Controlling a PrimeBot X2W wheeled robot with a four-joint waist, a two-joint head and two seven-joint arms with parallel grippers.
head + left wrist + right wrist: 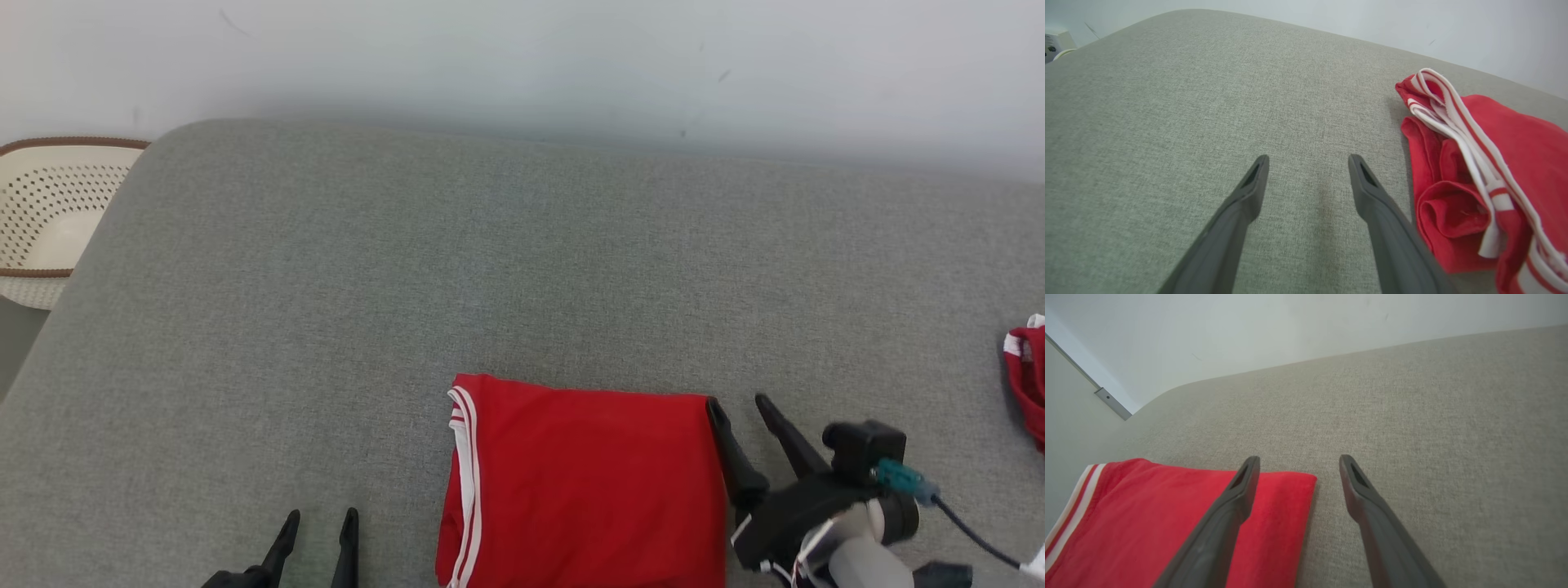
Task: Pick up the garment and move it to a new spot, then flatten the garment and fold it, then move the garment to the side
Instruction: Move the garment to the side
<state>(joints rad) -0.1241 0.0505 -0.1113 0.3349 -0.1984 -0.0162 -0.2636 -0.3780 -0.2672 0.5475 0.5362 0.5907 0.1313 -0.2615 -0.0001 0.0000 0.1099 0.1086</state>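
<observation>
Lying folded, red garment (584, 482); left jaws apart; right jaws apart at its edge

Black right claw (739, 400), teal cable plug (902, 479)

A broad bench (522, 269) covered in grey woven fabric is spread across most of the head view, its far left corner rounded. Behind it a plain pale wall (522, 57) is seen, marked by a few small dark scuffs, and a soft shadow is cast where the two meet. Beside the bench's left edge a cream perforated basket (49, 220) with a brown rim is placed, and a sliver of grey floor (12, 343) is glimpsed below it. In the right wrist view a thin metal strip (1112, 403) is fixed along a wall corner. Even, diffuse light is shed throughout.
</observation>
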